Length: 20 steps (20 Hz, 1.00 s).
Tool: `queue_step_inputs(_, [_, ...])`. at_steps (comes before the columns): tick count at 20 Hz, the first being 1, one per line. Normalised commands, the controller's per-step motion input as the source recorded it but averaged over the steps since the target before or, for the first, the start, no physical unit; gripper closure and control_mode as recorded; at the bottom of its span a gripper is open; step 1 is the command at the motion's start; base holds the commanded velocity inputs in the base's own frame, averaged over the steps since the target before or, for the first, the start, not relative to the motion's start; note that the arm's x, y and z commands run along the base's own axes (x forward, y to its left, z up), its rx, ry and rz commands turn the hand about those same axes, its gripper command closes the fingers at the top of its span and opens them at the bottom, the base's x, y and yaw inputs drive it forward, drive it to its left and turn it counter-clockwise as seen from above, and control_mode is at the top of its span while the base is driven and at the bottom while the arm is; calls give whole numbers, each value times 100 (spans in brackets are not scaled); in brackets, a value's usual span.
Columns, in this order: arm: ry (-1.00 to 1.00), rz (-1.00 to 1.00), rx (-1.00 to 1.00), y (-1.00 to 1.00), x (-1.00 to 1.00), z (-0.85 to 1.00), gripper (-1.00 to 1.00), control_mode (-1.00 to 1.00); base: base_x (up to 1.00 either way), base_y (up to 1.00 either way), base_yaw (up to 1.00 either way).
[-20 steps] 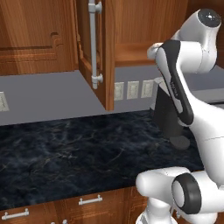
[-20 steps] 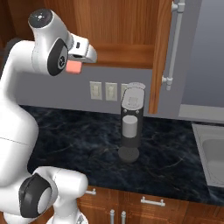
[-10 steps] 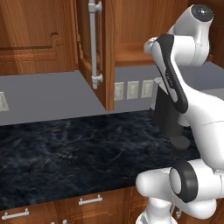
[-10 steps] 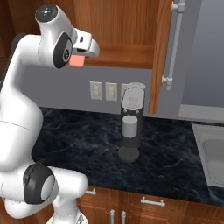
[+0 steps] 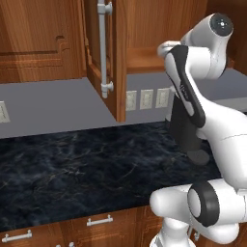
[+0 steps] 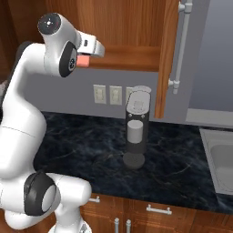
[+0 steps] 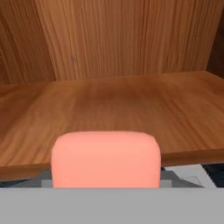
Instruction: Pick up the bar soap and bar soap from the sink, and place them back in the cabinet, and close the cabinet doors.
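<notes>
Mid-placing step by the look of it: salmon-pink rounded bar soap [image 6: 82,61] clenched in the fingers [image 7: 105,186], level with the front edge of the reddish-brown wooden wall cabinet's plain wood shelf [image 7: 113,109], next needing a push inward and a let-go.

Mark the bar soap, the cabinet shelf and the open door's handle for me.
bar soap [image 7: 105,158], hand view, middle of its pink face.
cabinet shelf [image 7: 131,109], hand view, bare wood board ahead of the soap.
door handle [image 6: 180,43], right base view, middle of the silver bar.
</notes>
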Motion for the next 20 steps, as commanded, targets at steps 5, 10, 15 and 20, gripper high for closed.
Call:
queue_step_inputs(5, [0, 0, 0, 0, 48, 0, 100, -100, 0, 0, 0])
queue_step_inputs(10, [1, -1, 0, 0, 57, 0, 100, -100, 0, 0, 0])
queue_step_inputs(15, [6, 0, 1, 0, 56, 5, 100, -100, 0, 0, 0])
queue_step_inputs(20, [6, 0, 1, 0, 53, 6, 100, -100, 0, 0, 0])
